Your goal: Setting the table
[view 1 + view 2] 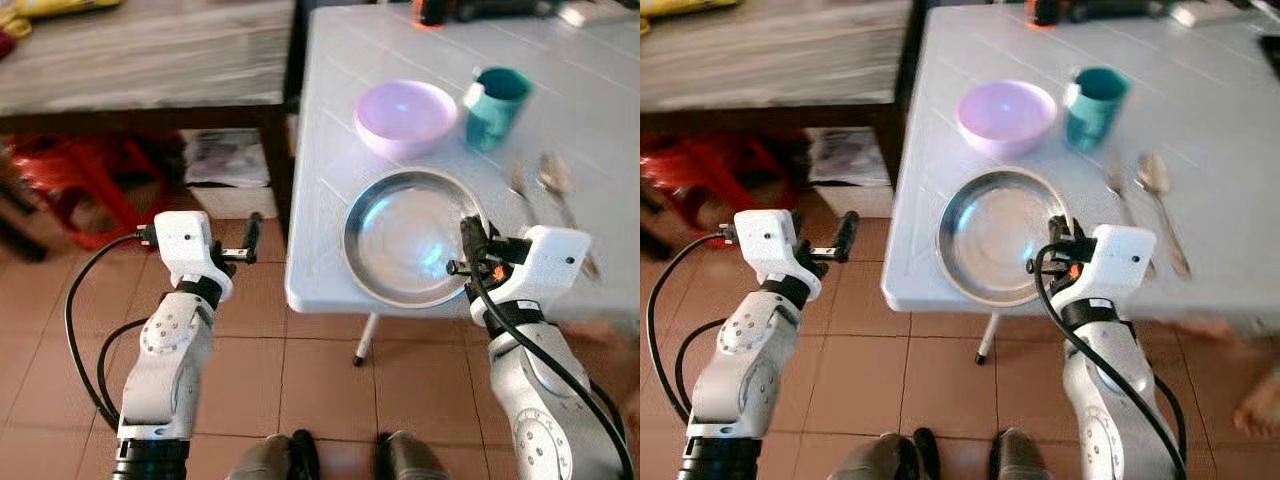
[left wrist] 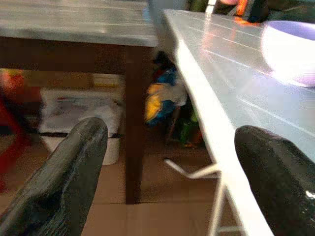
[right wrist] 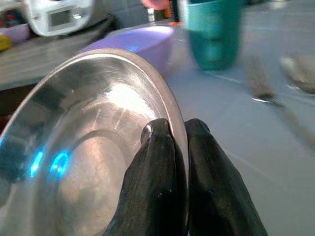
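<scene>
Right gripper (image 1: pixel 470 243) has the steel plate (image 1: pixel 405 235) pinched by its near right rim, both black fingers (image 3: pixel 157 182) closed tight on the edge, one inside the dish and one outside, and the wrist view shows the plate tipped up off the surface on that side. The plate sits at the near edge of the white table (image 1: pixel 340 100), hanging a little past the lip, so my read is that it is mid-placement and not yet settled flat. Behind it the purple bowl (image 1: pixel 405 117) stands just beyond the plate's far rim, and the teal cup (image 1: pixel 495 105) is right beside the bowl on the right. A fork (image 1: pixel 520 190) and a spoon (image 1: pixel 556 182) lie side by side to the right of the plate, near the gripper's wrist. So the setting looks largely there: bowl, cup and cutlery are all on the table, and the plate is the piece in hand. What seems left is to slide or lower it fully onto the table and let go. The left gripper (image 1: pixel 248 243) hovers off the table's left edge above the tiled floor, fingers spread wide and holding nothing.
</scene>
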{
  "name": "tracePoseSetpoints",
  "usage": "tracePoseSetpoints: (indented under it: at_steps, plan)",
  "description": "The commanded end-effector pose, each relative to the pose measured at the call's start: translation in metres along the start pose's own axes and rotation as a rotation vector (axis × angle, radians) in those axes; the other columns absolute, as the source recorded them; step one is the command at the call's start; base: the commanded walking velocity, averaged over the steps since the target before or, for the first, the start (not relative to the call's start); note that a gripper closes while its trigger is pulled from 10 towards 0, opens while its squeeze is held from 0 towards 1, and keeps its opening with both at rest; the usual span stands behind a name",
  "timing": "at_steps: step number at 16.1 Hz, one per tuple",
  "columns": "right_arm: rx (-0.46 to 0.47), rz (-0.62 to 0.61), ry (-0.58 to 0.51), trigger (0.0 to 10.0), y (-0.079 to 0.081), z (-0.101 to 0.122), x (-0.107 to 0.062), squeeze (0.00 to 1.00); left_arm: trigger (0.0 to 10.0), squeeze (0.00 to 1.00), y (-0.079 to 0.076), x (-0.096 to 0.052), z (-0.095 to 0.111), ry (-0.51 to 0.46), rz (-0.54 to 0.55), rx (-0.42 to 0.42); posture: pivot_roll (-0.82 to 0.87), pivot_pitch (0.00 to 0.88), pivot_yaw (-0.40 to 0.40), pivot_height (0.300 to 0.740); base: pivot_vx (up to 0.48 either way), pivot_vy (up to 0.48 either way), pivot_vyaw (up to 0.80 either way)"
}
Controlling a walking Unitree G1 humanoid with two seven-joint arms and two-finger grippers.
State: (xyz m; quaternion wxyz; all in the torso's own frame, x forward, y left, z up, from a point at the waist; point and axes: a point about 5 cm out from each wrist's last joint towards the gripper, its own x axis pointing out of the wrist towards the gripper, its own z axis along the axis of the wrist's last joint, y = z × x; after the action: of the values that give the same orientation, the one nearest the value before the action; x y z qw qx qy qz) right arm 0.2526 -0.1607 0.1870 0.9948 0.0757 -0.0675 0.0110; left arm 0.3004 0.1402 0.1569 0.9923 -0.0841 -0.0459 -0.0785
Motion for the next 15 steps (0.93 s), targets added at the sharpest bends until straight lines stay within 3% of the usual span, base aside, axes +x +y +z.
tracePoseSetpoints:
  at_steps: [1, 13, 15]
  plan:
    - [-0.001, -0.029, 0.036, 10.0, -0.005, -0.0072, -0.0028, 0.0, 10.0, 0.0, -0.0005, -0.0012, -0.0009, 0.005, -0.009, 0.009, -0.15, 0.21, 0.097, 0.74, 0.0, 0.398, -0.42]
    - [-0.005, -0.037, 0.032, 10.0, -0.0074, -0.0073, -0.0026, 0.0, 10.0, 0.0, -0.0016, 0.0, -0.0029, 0.011, -0.01, 0.013, -0.16, 0.215, 0.096, 0.74, 0.0, 0.394, -0.47]
    - [-0.015, -0.032, 0.028, 10.0, -0.0076, -0.0064, -0.0023, 0.0, 10.0, 0.0, -0.002, 0.0001, -0.003, 0.01, -0.009, 0.015, -0.16, 0.215, 0.096, 0.74, 0.0, 0.409, 0.0]
